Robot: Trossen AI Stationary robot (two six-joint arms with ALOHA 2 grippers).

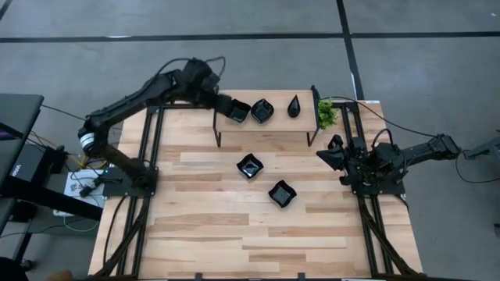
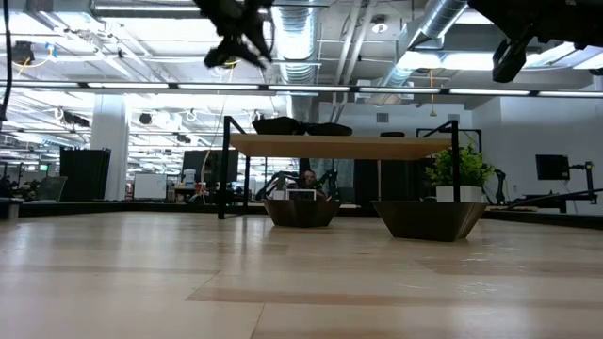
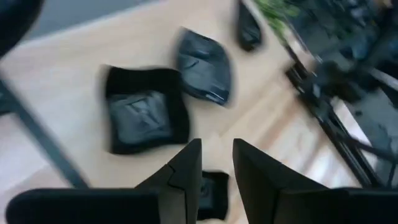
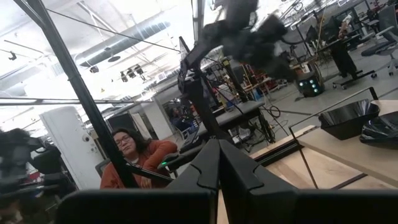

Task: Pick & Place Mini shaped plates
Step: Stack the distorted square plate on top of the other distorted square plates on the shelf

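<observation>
The left gripper (image 1: 223, 104) hovers just beside a square plate (image 1: 239, 114) on the shelf (image 1: 266, 126), seemingly not touching; two plates (image 1: 250, 165) lie below it.

A low wooden shelf on black metal legs (image 1: 266, 125) stands at the far middle of the pale plank table (image 1: 203, 234). Just beside the shelf's right end sits a small green leafy plant (image 1: 326, 114), which the low view shows in a white pot (image 2: 457, 169). Off the table's front left, a person in an orange-brown top (image 4: 140, 163) sits among desks and equipment.
</observation>
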